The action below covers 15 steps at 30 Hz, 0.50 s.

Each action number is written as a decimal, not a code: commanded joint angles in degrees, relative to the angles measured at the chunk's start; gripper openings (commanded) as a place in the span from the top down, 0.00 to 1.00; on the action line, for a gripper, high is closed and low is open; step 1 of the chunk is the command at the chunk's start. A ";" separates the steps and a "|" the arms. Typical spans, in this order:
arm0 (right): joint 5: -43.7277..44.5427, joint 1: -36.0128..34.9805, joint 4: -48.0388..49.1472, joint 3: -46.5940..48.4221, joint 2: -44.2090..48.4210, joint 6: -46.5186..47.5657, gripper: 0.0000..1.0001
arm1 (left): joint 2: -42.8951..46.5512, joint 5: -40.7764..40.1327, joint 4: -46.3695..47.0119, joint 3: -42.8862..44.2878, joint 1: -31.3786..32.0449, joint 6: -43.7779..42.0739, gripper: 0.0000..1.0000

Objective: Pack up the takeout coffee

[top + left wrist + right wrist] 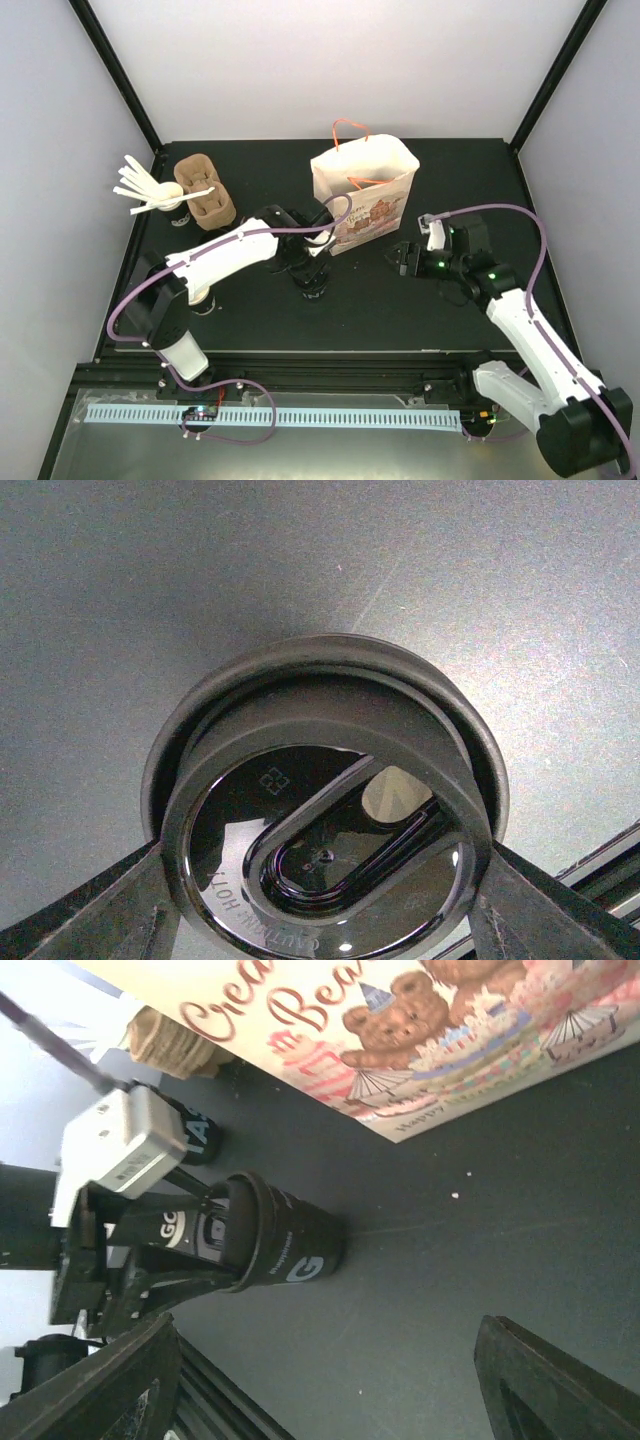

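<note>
One takeout coffee (313, 288), a black cup with white lettering (300, 1250) and a round black lid (300, 810), stands upright on the dark table in front of the paper bag. My left gripper (310, 272) comes down over it. Its two fingers (110, 910) press against opposite sides of the lid, so it is shut on the cup at lid height. The left gripper (170, 1250) also shows at the cup's top in the right wrist view. My right gripper (400, 257) hovers to the right of the cup, open, its fingers (550, 1380) wide apart with only bare table between them.
A cream gift bag (365, 195) with bears and orange handles stands open just behind the cup. Brown pulp cup carriers (205, 195) and a lidless black cup of white cutlery (165, 200) sit at the back left. Another black lettered cup (200, 1140) shows beside the carriers.
</note>
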<state>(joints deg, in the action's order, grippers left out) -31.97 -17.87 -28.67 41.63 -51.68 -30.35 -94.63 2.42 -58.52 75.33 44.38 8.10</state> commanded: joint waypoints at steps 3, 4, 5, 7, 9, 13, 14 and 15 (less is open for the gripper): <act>-2.91 -0.17 2.63 -0.93 -7.93 1.75 0.18 | -2.18 -2.21 -1.11 2.26 0.95 -0.93 0.24; -3.95 -0.44 3.54 -1.08 -9.91 1.86 0.20 | -2.36 -2.38 -1.22 2.18 1.05 -1.03 0.24; -6.51 -0.73 4.83 -1.18 -12.74 1.84 0.22 | -2.54 -2.53 -1.32 2.08 1.10 -1.03 0.24; -10.16 -1.98 7.60 -1.19 -16.87 1.57 0.26 | -2.81 -2.87 -1.41 2.02 1.21 -1.07 0.25; -14.50 -3.46 11.99 -1.24 -20.92 0.97 0.30 | -3.00 -3.08 -1.28 1.71 1.23 -1.12 0.24; -19.51 -7.21 23.00 -1.61 -27.88 -2.96 0.41 | -3.26 -2.51 -0.76 1.18 1.32 -1.03 0.24; -20.02 -8.13 25.57 -1.63 -29.41 -4.36 0.43 | -3.46 -2.48 -0.88 1.10 1.33 -1.04 0.24; -20.47 -8.94 28.02 -1.68 -30.99 -5.82 0.44 | -3.64 -2.42 -1.01 1.12 1.32 -1.15 0.24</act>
<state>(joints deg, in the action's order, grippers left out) -46.04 -24.01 -14.17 40.49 -78.65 -31.55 -95.66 1.02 -58.67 76.14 45.15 7.86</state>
